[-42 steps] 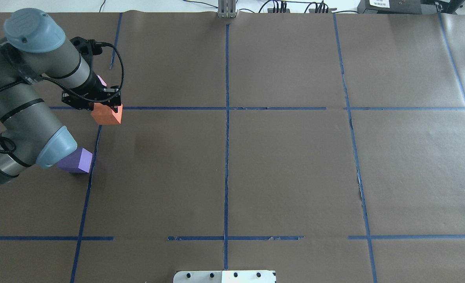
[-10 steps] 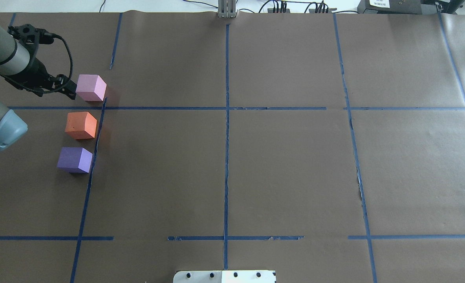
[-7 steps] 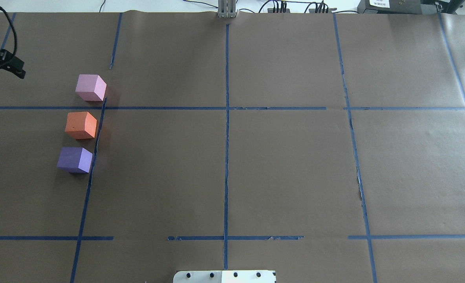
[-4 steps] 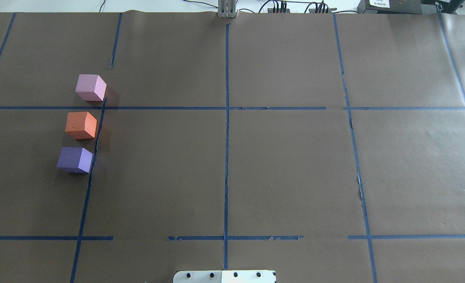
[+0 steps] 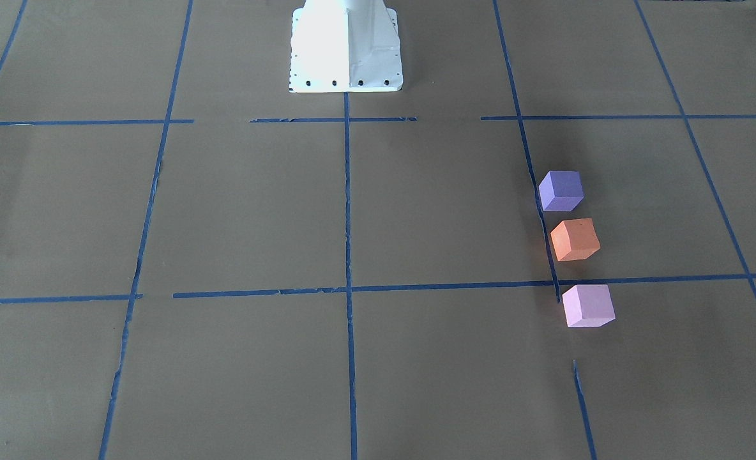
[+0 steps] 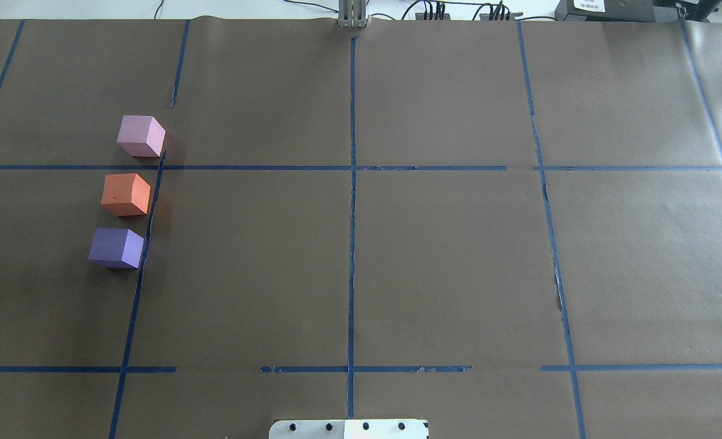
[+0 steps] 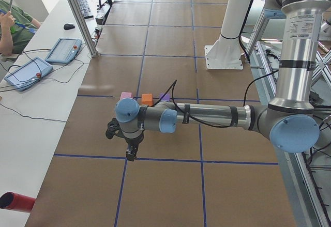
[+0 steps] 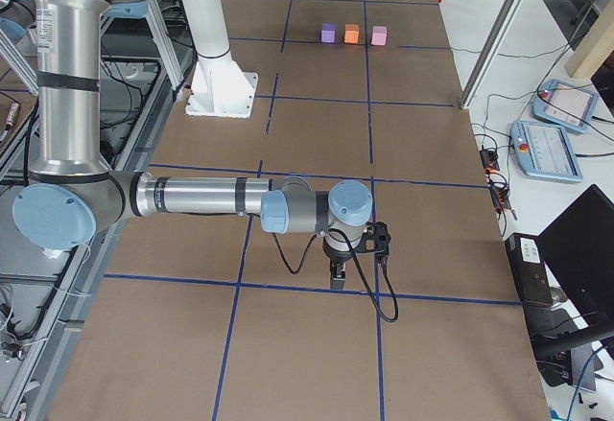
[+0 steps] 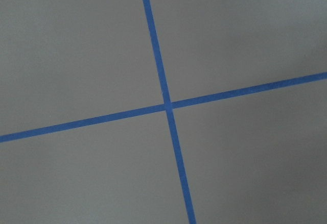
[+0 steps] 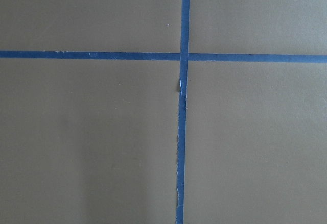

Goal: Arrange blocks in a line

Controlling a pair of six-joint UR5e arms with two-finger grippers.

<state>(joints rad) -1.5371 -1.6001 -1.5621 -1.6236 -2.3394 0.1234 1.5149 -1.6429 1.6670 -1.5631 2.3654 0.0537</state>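
You will find the three blocks in one row on the counter, off the robot base's left side, none touching. Purple block nearest the base, orange block next, pink block farthest. Left claw and right claw hang well apart from the row; I cannot tell whether either is spread or closed.
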